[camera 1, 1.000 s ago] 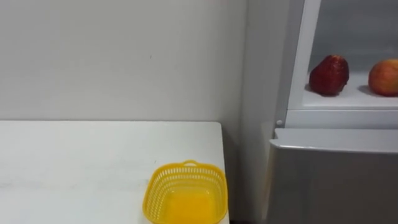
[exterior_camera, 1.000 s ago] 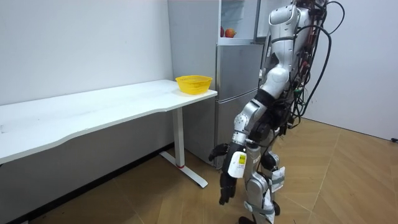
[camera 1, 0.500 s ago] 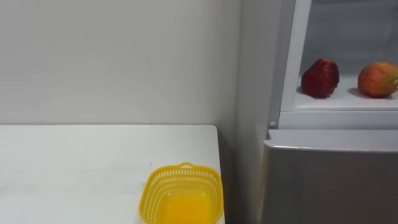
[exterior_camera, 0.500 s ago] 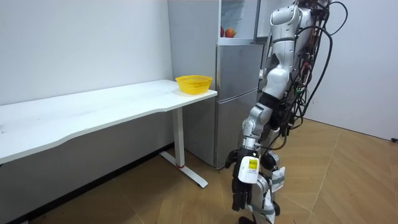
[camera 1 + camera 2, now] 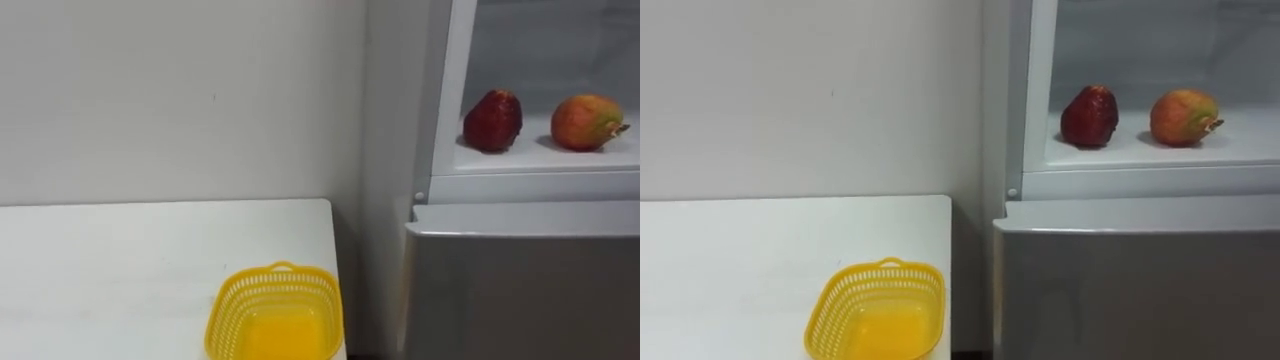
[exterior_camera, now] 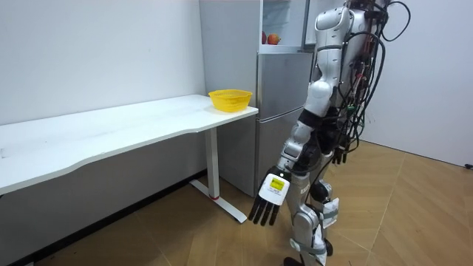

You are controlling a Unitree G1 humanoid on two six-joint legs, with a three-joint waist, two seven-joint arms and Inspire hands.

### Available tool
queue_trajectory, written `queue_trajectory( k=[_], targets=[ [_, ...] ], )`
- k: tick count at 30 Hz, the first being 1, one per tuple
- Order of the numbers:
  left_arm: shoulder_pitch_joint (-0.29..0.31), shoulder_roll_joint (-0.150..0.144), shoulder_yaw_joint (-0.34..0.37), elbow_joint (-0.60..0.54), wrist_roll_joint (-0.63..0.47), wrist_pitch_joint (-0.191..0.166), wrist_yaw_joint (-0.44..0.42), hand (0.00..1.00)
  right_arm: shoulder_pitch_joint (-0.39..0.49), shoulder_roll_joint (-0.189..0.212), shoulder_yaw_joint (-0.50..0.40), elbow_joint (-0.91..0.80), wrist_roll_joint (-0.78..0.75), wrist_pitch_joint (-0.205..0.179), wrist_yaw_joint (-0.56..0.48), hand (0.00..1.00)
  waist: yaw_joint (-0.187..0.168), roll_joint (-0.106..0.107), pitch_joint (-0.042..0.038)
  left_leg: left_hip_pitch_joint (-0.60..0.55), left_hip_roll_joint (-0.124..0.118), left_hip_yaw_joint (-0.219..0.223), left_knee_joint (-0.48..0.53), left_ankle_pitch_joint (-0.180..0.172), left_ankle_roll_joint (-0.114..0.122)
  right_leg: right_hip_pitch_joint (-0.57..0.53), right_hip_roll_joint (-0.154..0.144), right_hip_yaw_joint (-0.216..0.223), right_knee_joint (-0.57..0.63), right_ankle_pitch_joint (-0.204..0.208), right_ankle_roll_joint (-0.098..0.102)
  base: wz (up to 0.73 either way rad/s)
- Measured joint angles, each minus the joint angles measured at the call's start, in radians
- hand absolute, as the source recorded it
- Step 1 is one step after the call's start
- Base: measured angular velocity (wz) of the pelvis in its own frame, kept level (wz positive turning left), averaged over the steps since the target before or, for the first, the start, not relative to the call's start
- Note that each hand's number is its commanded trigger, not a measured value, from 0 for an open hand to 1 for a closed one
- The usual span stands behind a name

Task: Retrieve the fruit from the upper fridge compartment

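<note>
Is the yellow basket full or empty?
Empty, as far as it shows. The yellow basket on the white table has a bare bottom; its near edge is cut off. The red fruit and orange fruit sit on the fridge shelf.

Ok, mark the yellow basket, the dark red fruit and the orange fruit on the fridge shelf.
yellow basket [image 5: 228, 318]: left eye view, its left wall.
dark red fruit [image 5: 492, 121]: left eye view, its middle.
orange fruit [image 5: 585, 121]: left eye view, its middle.

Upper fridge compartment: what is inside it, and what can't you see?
On its white shelf stand a dark red fruit and, apart to its right, an orange-red fruit. Anything higher up lies outside the view.
</note>
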Motion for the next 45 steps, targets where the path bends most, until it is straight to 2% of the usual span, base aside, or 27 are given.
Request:
queue_trajectory(
  k=[5,9,15,20,23,25,28,30,34,36,39,42,45],
  targets=[
    [-0.009,-0.001,-0.066,0.0,0.114,0.003,-0.047,0.0,0.001,0.011,0.019,0.017,0.0,0.006,0.0,0.0,-0.022,-0.015,0.0036,0.003,0.0,0.001,0.0,0.0,0.0,0.001,0.001,0.002,-0.007,0.0,0.0,0.0],
    [-0.022,-0.01,-0.085,-0.001,0.198,0.002,-0.057,0.0,0.001,0.021,0.04,0.016,0.0,0.006,0.0,0.0,-0.027,-0.024,0.0064,0.01,0.0,0.0,-0.001,0.0,0.0,0.007,0.001,0.002,-0.013,0.0,0.001,0.0],
    [-0.03,-0.005,-0.103,-0.002,0.317,0.003,-0.057,0.0,-0.011,0.03,0.057,0.014,0.003,0.007,-0.004,0.0,-0.036,-0.023,0.0079,0.0,0.0,0.001,-0.001,0.0,0.0,0.003,0.001,0.001,-0.012,0.0,0.002,0.0],
    [-0.027,-0.004,-0.106,-0.001,0.363,0.003,-0.057,0.0,-0.028,0.029,0.058,-0.012,0.005,0.007,-0.041,0.0,-0.043,-0.022,0.0088,0.001,0.0,0.003,-0.001,0.0,0.0,-0.002,0.003,0.007,-0.012,0.0,0.001,-0.01],
    [-0.027,-0.004,-0.106,-0.001,0.396,0.003,-0.056,0.0,-0.043,0.024,0.044,-0.079,-0.003,-0.008,-0.078,0.0,-0.044,-0.02,0.0106,-0.002,0.002,0.025,-0.001,0.0,0.0,-0.015,0.012,0.025,-0.012,0.0,0.001,-0.16],
    [-0.032,-0.005,-0.105,-0.001,0.394,0.001,-0.046,0.0,-0.044,0.024,0.024,-0.162,0.02,-0.021,-0.111,0.0,-0.044,-0.019,0.0121,-0.012,0.002,0.028,0.0,0.0,0.0,-0.02,0.014,0.026,-0.014,0.004,0.001,-0.11],
    [-0.047,-0.003,-0.127,-0.002,0.393,-0.005,-0.018,0.0,-0.035,0.033,0.018,-0.323,0.102,-0.063,-0.167,0.0,-0.051,-0.017,0.0123,-0.021,0.004,0.03,-0.001,0.0,0.0,-0.032,0.015,0.025,-0.015,0.009,0.001,0.0],
    [-0.034,-0.006,-0.159,-0.047,0.393,-0.01,-0.015,0.0,0.013,0.045,0.03,-0.529,0.134,-0.079,-0.179,0.0,-0.05,-0.017,0.0112,-0.023,0.005,0.035,-0.001,0.0,0.0,-0.032,0.017,0.03,-0.02,0.014,0.001,-0.03],
    [-0.024,-0.007,-0.18,-0.098,0.393,-0.031,-0.008,0.0,0.068,0.066,0.067,-0.785,0.152,-0.111,-0.198,0.0,-0.051,-0.017,0.0103,-0.029,0.007,0.046,-0.001,0.0,0.0,-0.032,0.022,0.038,-0.032,0.022,0.0,-0.11],
    [-0.031,-0.008,-0.199,-0.097,0.391,-0.044,-0.004,0.0,0.103,0.068,0.101,-0.951,0.17,-0.115,-0.2,0.0,-0.051,-0.015,0.0086,-0.031,0.007,0.054,-0.001,0.0,0.0,-0.034,0.021,0.044,-0.033,0.023,0.001,-0.06],
    [-0.032,-0.005,-0.204,-0.096,0.391,-0.055,-0.005,0.0,0.108,0.066,0.115,-1.099,0.148,-0.132,-0.215,0.0,-0.052,-0.013,0.0077,-0.019,0.007,0.058,-0.001,0.0,0.0,-0.031,0.026,0.062,-0.034,0.025,0.002,-0.19],
    [-0.025,0.009,-0.222,-0.089,0.386,-0.069,-0.013,0.0,0.118,0.063,0.118,-1.176,0.153,-0.126,-0.243,0.0,-0.052,-0.01,0.0078,-0.016,0.007,0.063,-0.003,0.0,0.0,-0.033,0.03,0.081,-0.034,0.03,0.001,-0.19],
    [-0.013,0.021,-0.226,-0.086,0.388,-0.07,-0.02,0.0,0.127,0.064,0.128,-1.287,0.158,-0.122,-0.271,0.0,-0.055,-0.002,0.008,-0.015,0.01,0.087,-0.003,0.0,0.0,-0.041,0.033,0.09,-0.034,0.035,0.0,-0.25]
  ],
)
